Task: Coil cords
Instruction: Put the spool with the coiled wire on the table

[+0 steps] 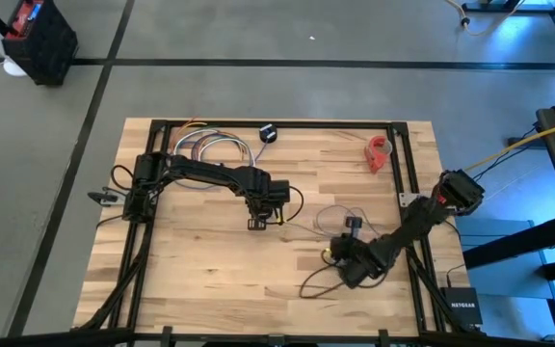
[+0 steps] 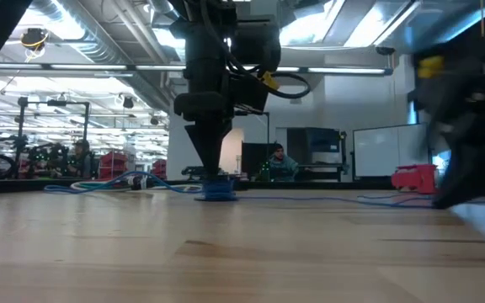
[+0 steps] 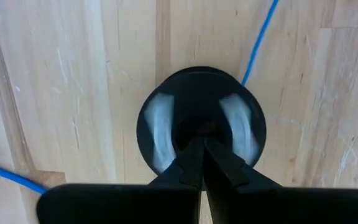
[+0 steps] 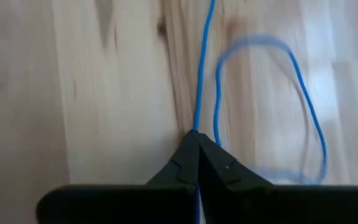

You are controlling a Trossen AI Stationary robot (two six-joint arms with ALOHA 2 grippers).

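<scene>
Cord (image 4: 197,93) pinched in closed right gripper (image 4: 197,134).

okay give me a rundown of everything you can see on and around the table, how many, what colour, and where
cable: one, thin, blue, running across the table's middle toward the right end effector, with a loose loop beside it
puck: one, black, round, at the cable's end near the table's centre, under the left end effector
wire bundle: one, multicoloured loops, far left part of the table
small disc: one, black, far edge of the table, thin cord running toward the wire bundle
tape dispenser: one, red, far right part of the table
table: one, light wood with a black frame
left end effector: shut, tips down on the puck
right end effector: shut on the cable, near right part of the table
</scene>
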